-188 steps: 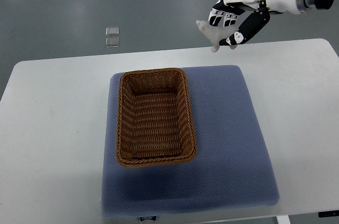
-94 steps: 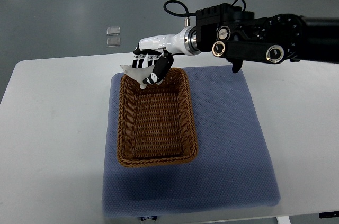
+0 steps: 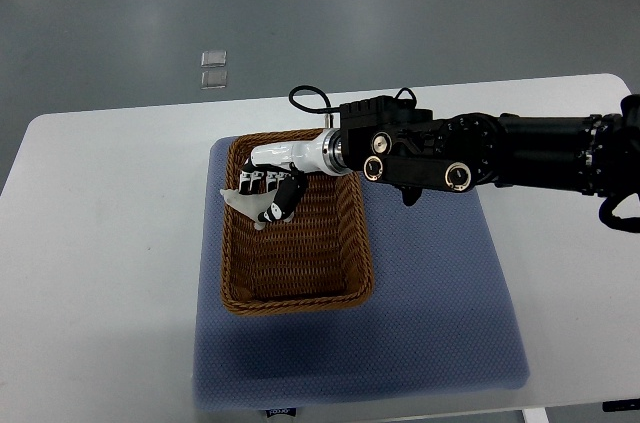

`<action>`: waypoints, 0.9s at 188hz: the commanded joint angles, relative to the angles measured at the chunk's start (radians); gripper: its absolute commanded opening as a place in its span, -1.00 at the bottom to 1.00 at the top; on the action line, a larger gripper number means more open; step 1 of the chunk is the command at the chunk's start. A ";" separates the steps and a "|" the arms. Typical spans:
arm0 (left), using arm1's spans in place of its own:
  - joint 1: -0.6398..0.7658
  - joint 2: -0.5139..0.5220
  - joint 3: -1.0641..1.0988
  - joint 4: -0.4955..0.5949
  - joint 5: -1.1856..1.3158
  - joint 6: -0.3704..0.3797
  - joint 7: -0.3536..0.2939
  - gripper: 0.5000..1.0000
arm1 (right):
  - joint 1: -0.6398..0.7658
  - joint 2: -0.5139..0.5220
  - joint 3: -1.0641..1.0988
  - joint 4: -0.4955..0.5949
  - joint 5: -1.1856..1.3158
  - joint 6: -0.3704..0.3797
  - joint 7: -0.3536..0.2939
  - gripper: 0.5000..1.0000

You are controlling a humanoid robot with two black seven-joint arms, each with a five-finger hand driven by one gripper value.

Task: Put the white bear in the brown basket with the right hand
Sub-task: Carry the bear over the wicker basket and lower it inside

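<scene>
Now your right hand's fingers (image 3: 268, 181) stay curled around the white bear (image 3: 246, 203), which you have carried lower than half a second ago, down over the brown basket (image 3: 352, 233) near its left wall. The right hand (image 3: 270, 193) covers much of the bear; whether it touches the weave is unclear.

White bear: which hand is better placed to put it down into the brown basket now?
Right. The right hand already grips the white bear in its fingers, over the left part of the brown basket. The left hand is not in view.
</scene>
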 commanded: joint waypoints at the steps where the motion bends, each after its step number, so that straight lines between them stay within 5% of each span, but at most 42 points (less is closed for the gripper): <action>1: 0.001 0.000 0.000 0.000 0.000 0.000 0.000 1.00 | -0.023 0.001 0.000 -0.022 -0.046 0.000 -0.002 -1.00; 41: 0.001 0.000 0.000 0.001 0.000 0.000 0.000 1.00 | -0.039 0.001 -0.002 -0.042 -0.059 0.000 -0.003 -0.82; 64: 0.001 0.000 0.000 0.000 0.000 0.000 0.000 1.00 | -0.036 0.001 0.000 -0.042 -0.057 0.004 -0.003 0.09; 88: 0.001 0.000 0.000 -0.002 0.000 0.000 0.000 1.00 | -0.028 0.001 0.000 -0.042 -0.059 0.014 -0.005 0.42; 169: -0.001 0.000 0.000 0.000 0.000 0.000 -0.001 1.00 | 0.021 -0.051 0.062 -0.035 -0.040 0.017 -0.005 0.56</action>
